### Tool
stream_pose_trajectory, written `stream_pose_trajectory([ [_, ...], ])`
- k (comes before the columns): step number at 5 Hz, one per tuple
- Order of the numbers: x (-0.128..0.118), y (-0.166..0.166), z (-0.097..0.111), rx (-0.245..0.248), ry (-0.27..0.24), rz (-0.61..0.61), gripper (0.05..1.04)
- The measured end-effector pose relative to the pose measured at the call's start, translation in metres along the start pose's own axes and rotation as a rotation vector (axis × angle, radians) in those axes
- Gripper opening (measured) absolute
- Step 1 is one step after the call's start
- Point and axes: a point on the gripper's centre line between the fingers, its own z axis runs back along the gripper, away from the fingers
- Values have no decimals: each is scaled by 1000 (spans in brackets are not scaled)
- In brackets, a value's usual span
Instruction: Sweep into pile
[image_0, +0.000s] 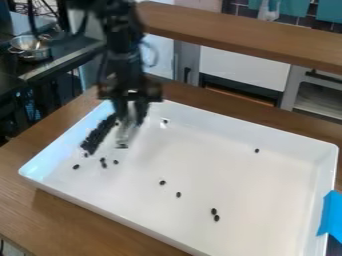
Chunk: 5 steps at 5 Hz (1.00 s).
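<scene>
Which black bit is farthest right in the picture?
The lone black bit in the upper right part of the tray; all the others lie further left.

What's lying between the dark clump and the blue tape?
In the camera view, a few loose black bits lie roughly between the clump and the tape, on the white tray.

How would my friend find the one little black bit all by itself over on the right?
Find the big white tray on the wooden table, then the blue piece on its right edge. From there, look up and left, toward the tray's far wall, for one little black bit. It has no neighbour close by, and no other bit lies farther right.
</scene>
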Motion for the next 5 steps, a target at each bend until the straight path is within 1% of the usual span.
stream_pose_trajectory([
  [1, -20, -36, 5, -6, -4, -9, 367],
  [2, -43, -77, 0, 10, 10, -20, 367],
  [3, -62, -117, -1, -7, 14, -11, 367],
  [4, -66, -131, -10, 6, 12, -4, 367],
  [5, -78, -152, -20, 9, -3, -31, 367],
])
